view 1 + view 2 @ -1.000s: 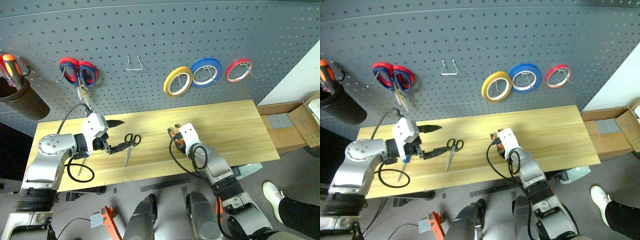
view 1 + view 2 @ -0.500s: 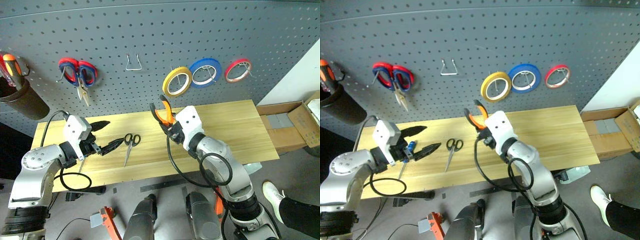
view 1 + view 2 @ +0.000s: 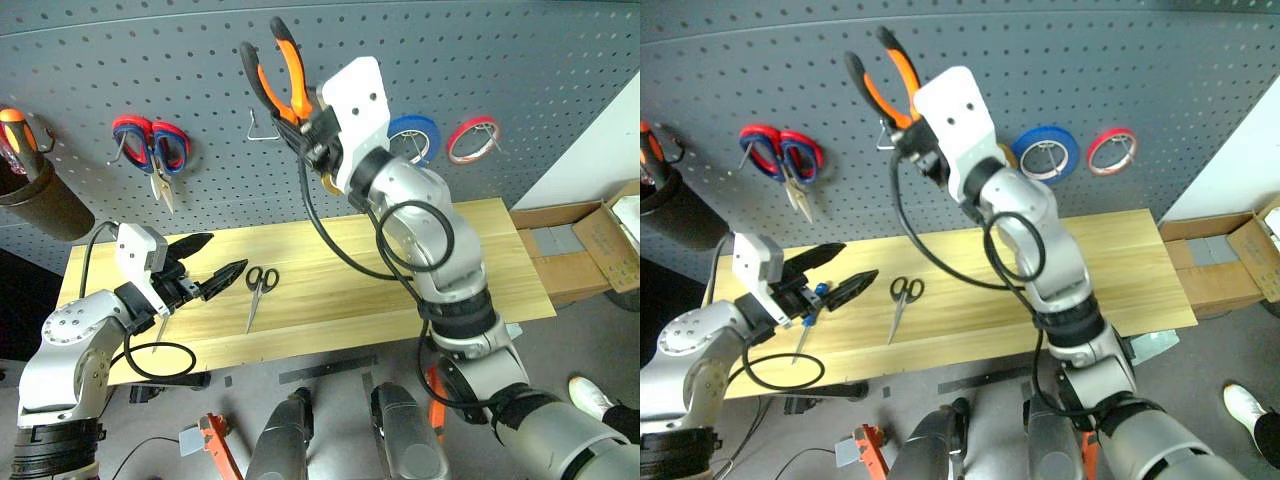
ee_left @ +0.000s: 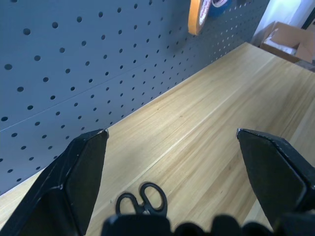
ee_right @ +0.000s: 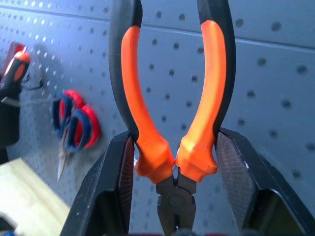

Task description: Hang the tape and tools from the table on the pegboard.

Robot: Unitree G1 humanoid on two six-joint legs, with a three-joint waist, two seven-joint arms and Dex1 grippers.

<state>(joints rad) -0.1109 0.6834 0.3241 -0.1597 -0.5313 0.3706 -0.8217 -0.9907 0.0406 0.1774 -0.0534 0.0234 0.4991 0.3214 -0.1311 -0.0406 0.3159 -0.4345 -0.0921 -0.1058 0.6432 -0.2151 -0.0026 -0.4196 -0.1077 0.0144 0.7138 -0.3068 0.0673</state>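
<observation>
Nearest us, on the table point(image 3: 450, 260), we note black scissors point(image 3: 259, 288) lying flat beside the spread left claw point(image 3: 212, 272). Farther back, the right claw point(image 3: 308, 135) pinches orange-handled pliers point(image 3: 277, 75) before the pegboard point(image 3: 560, 70), tape rings point(image 3: 415, 135) hanging behind.

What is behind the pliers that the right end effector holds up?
Behind the pliers is the pegboard, with a bare metal hook just below the handles. The right end effector and its arm cover the yellow tape, except for a small edge.
</observation>
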